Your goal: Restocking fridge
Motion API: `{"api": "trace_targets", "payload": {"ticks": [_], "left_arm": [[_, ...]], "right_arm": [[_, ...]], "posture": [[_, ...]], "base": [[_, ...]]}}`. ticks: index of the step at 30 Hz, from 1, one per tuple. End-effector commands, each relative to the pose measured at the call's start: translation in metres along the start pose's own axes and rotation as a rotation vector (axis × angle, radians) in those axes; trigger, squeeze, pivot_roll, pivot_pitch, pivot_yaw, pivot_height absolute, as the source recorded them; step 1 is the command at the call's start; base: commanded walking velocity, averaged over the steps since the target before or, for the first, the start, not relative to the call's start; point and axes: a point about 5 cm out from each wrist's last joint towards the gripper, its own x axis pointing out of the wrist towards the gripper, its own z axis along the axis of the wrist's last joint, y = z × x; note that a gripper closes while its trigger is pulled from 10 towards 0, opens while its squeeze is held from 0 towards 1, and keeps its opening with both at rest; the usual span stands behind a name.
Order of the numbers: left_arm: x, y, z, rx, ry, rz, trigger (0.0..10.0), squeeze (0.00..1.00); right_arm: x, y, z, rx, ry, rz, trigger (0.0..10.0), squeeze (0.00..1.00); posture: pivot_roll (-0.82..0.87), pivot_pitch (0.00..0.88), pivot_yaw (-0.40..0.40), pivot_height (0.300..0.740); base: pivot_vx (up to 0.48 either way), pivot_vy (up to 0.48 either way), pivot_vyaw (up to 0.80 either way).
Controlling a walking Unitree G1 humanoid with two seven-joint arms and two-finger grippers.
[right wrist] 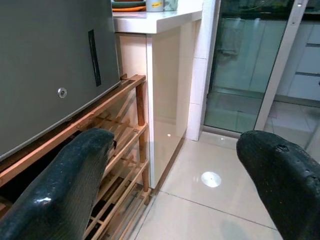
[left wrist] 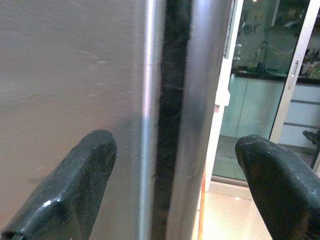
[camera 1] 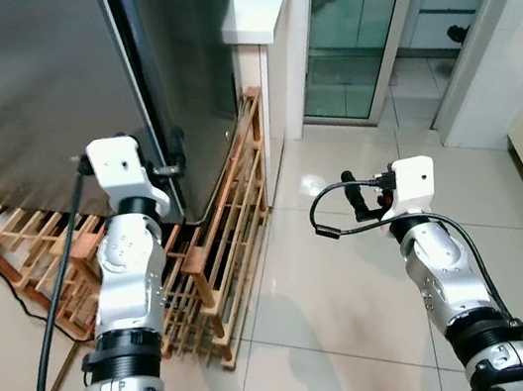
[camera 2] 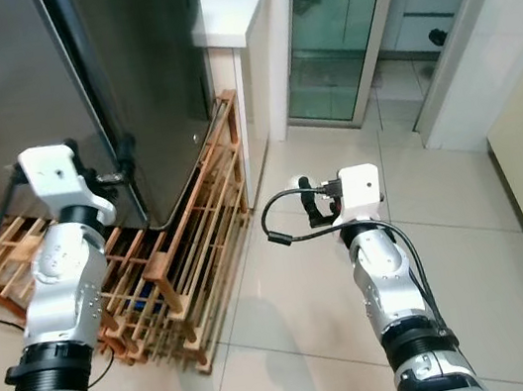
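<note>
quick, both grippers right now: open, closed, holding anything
Left gripper: open, empty, at the fridge door edge.
Right gripper: open, empty, above the floor.

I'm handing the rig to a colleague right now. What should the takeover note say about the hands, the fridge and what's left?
Left hand: open, fingers either side of the fridge door's edge, holding nothing.
Right hand: open and empty, held over the tiled floor beside the wooden rack.
Fridge: doors shut, standing on the rack next to the white counter.
Done: the robot is at the fridge.
Left: open the door and restock; no items to stock are in view.
</note>
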Motion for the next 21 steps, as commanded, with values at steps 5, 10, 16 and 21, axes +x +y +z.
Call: {"api": "trace_targets", "payload": {"ticks": [5, 10, 16, 21], "left_arm": [[0.013, -0.013, 0.011, 0.007, -0.038, -0.046, 10.0, 0.0], [0.02, -0.019, 0.014, 0.004, -0.05, -0.056, 10.0, 0.0], [0.025, -0.024, 0.015, -0.002, -0.053, -0.06, 10.0, 0.0], [0.034, -0.048, 0.003, 0.021, 0.034, -0.148, 10.0, 0.0]], "right_arm": [[-0.008, 0.002, -0.005, -0.01, 0.005, 0.011, 10.0, 0.0], [-0.008, 0.003, -0.004, -0.013, 0.006, 0.021, 10.0, 0.0], [-0.008, -0.001, -0.002, -0.022, 0.01, 0.02, 10.0, 0.0], [-0.007, 0.003, -0.002, -0.019, 0.012, 0.036, 10.0, 0.0]], "posture": [[0.0, 0.0, -0.013, 0.74], [0.0, 0.0, -0.014, 0.74], [-0.01, 0.0, -0.016, 0.74], [0.0, 0.0, -0.018, 0.74]], "base": [[0.0, 0.0, 0.0], [0.0, 0.0, 0.0], [0.0, 0.0, 0.0], [0.0, 0.0, 0.0]]}}
